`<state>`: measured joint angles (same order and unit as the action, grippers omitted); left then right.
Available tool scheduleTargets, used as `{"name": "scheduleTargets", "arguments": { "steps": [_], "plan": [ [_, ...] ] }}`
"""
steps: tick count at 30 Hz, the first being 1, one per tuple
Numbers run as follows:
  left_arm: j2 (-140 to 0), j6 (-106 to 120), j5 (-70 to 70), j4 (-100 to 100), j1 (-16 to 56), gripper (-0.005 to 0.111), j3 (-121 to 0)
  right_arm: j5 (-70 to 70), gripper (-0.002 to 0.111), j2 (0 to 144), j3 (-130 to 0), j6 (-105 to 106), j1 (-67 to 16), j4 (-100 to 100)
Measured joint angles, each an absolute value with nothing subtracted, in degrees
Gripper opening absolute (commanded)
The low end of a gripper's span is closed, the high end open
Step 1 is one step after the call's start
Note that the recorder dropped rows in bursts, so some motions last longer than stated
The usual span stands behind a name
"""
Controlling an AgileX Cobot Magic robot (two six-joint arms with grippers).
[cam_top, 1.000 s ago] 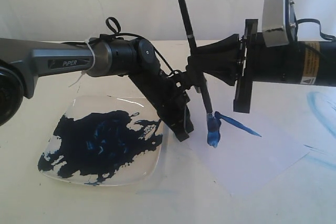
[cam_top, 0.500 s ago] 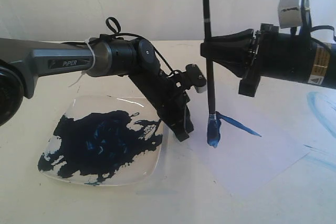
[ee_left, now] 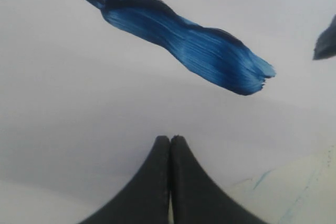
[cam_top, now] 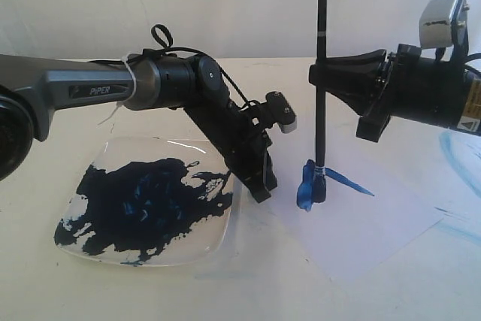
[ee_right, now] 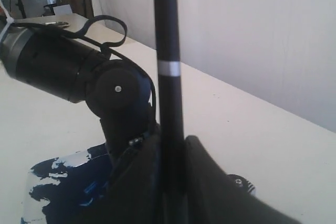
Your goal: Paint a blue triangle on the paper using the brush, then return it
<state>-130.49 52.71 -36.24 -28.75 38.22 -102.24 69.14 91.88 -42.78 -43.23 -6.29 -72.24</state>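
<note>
The brush (cam_top: pixel 319 137) stands upright, bristles on the paper (cam_top: pixel 376 223) at the thick stroke of the unfinished blue triangle (cam_top: pixel 307 189), pinched mid-handle in my right gripper (cam_top: pixel 316 78) for control, while my left gripper (cam_top: pixel 261 186), jaws pressed together and empty, seems to pin the sheet's edge.
</note>
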Motion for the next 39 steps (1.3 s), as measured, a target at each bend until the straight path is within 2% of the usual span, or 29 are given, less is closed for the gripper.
{"name": "scheduleTargets", "arguments": {
  "steps": [6,39],
  "plan": [
    [-130.5,52.7,-36.2,-28.7,38.2,0.000,-102.2,69.1,0.000,95.0,-42.8,-38.5,-8.9,-72.1],
    [-130.5,52.7,-35.6,-28.7,38.2,0.000,-102.2,69.4,0.000,98.3,-42.8,-33.2,-9.1,-70.4]
  ]
}}
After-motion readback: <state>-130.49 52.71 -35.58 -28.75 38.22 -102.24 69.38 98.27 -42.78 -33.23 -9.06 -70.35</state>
